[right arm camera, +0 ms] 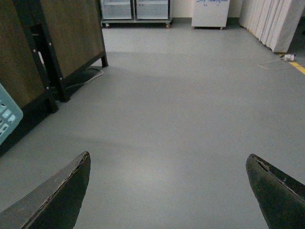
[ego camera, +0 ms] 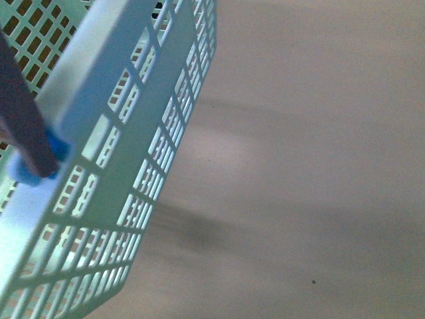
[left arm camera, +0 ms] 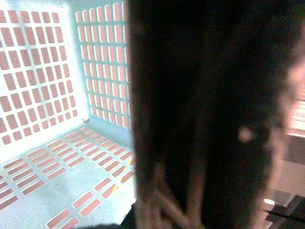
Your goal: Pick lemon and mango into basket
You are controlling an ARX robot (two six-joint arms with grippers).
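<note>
Grey floor (right arm camera: 190, 109) lies beyond the right gripper (right arm camera: 167, 156), fingers (right arm camera: 57, 200) wide apart. Light turquoise slotted plastic basket (ego camera: 133, 139) appears tilted in front view; left gripper's finger state cannot be told.

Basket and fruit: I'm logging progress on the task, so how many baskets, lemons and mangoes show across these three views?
basket: 1
lemon: 0
mango: 0
Total: 1
</note>
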